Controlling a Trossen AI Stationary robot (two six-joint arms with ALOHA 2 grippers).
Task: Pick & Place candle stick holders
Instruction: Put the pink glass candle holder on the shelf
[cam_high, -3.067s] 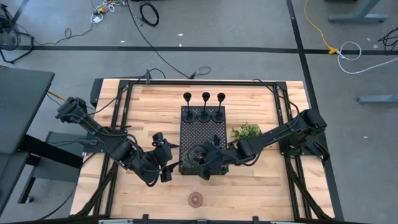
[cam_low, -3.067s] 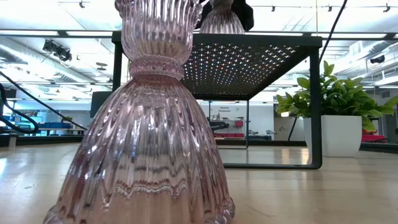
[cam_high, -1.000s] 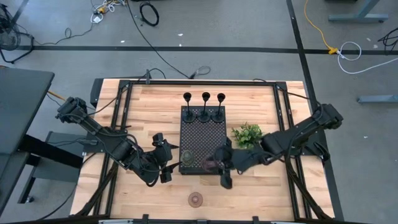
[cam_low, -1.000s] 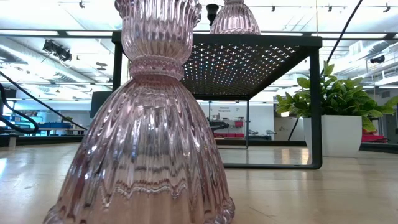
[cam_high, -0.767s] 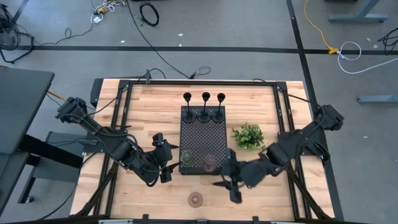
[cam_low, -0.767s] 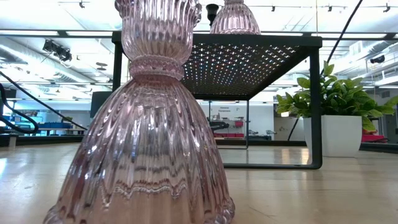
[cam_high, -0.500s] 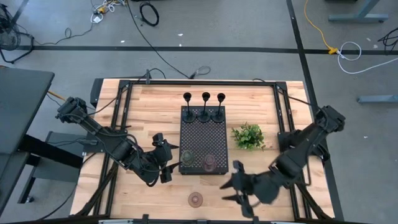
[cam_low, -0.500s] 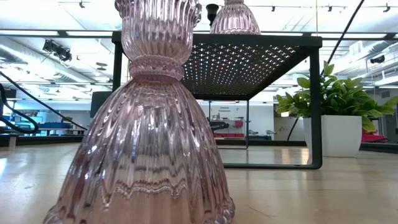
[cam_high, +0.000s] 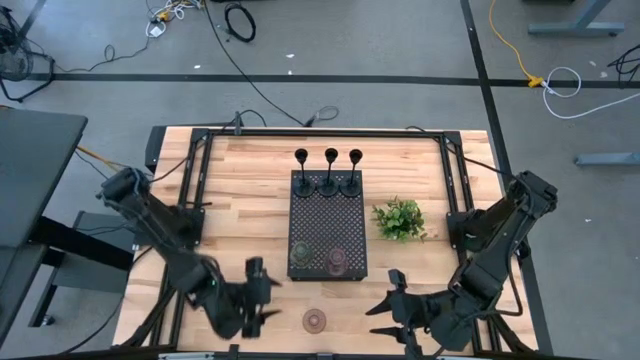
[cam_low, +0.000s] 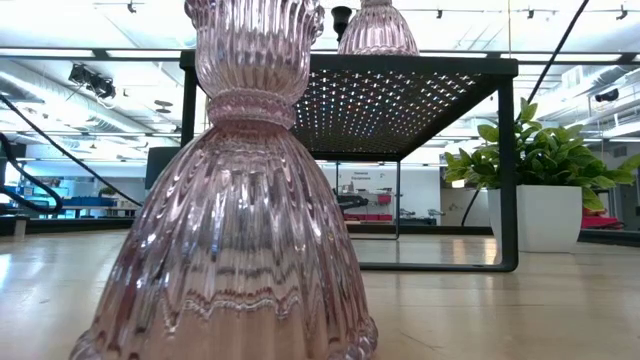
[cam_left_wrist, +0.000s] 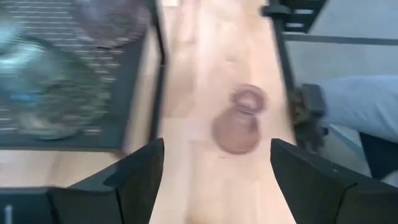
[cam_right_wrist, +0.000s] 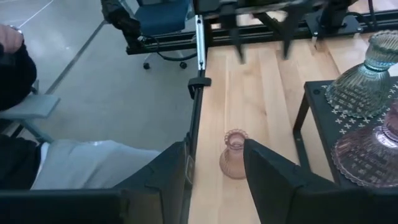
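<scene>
Three black candle stick holders (cam_high: 330, 170) stand on their round bases at the far end of the black perforated tray (cam_high: 328, 215). A greenish glass holder (cam_high: 302, 253) and a pinkish one (cam_high: 338, 261) stand at its near end. A third pinkish glass holder (cam_high: 315, 320) stands on the table near the front edge; it fills the low view (cam_low: 240, 200). My left gripper (cam_high: 262, 293) is open to its left and my right gripper (cam_high: 388, 308) open to its right. Both wrist views show it ahead of the open fingers (cam_left_wrist: 239, 121) (cam_right_wrist: 233, 155).
A small green plant (cam_high: 398, 217) in a white pot (cam_low: 545, 215) stands right of the tray. A seated person (cam_right_wrist: 56, 162) is beyond the table's front edge. Bare wood lies left and right of the tray.
My right gripper has drawn back from the tray's near end toward the table's near edge, open and empty. My left gripper has swung from beside the tray toward the near edge as well. The pinkish holder my right gripper left on the tray stays put.
</scene>
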